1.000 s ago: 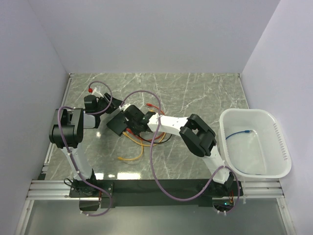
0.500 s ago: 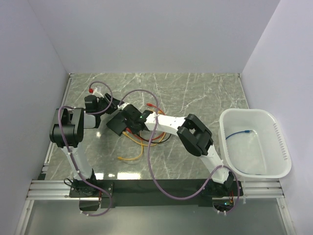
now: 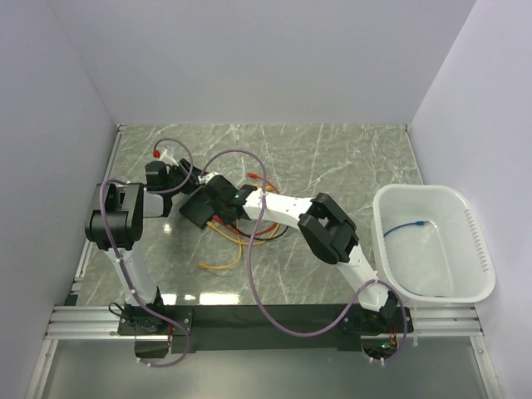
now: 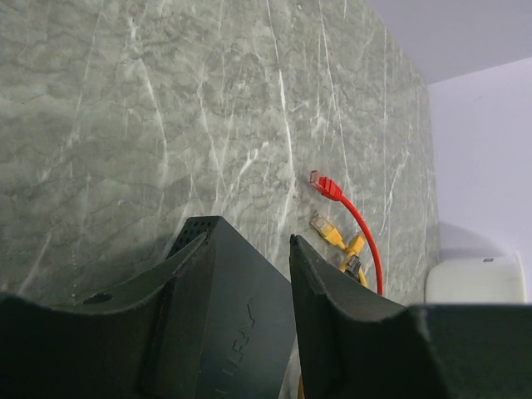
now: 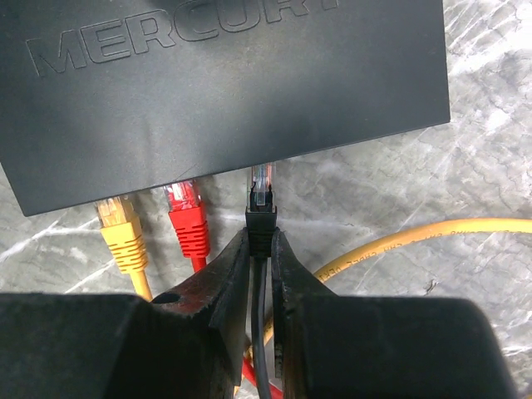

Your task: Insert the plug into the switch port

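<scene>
The switch (image 5: 233,91) was a flat matte-black box with raised lettering moulded into its top. It sat on the grey marbled table (image 5: 482,125), left of the middle in the overhead view. The left pincer (image 4: 247,249) was clamped across one end of it, with a dark finger pressed against each side.

The right pincer (image 5: 260,249) was squeezed shut on the plug (image 5: 261,195), which had a black rubbery boot and a clear plastic tip. That tip was right at the socket edge of the switch. Honestly couldn't tell how far in it sat, but more clear plastic showed than on its neighbours.

Beside it a red plug (image 5: 187,220) and a yellow plug (image 5: 120,233) were in their sockets, both with ribbed boots. A yellow cable (image 5: 416,237) curved over the marble to the right.

A rounded white plastic tub (image 3: 432,241) stood well off to the right with a thin blue cable (image 3: 411,226) lying in it.
</scene>
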Controlling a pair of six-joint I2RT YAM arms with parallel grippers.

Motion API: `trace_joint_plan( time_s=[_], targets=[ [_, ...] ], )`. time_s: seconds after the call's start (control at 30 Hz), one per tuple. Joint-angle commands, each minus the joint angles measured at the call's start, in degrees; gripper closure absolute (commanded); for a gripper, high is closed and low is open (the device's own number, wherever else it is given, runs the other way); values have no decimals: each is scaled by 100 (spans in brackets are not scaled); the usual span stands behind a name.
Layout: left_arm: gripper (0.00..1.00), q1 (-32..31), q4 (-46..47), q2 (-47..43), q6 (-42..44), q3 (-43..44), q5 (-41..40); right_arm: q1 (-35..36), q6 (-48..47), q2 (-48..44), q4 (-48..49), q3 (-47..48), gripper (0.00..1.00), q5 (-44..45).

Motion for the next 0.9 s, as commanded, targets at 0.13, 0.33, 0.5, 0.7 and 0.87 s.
trace_joint_plan(
  time_s=[0.13, 0.33, 0.5, 0.7, 0.87],
  targets=[
    [53, -60, 4, 64, 186, 235, 51, -66, -82, -117, -100, 443, 100, 82],
    [53, -60, -110, 82, 194, 261, -27, -66, -47, 77, -215, 787, 100, -68],
    [53, -60, -435, 161, 159, 419, -107, -57, -47, 112, -223, 839, 100, -112],
    [54, -60, -769, 161, 89, 455, -273, -84, 6, -107, 21, 182, 100, -7],
    [54, -60, -910, 117, 28, 437, -449, -137, 50, -407, 181, -347, 100, -7]
  ],
)
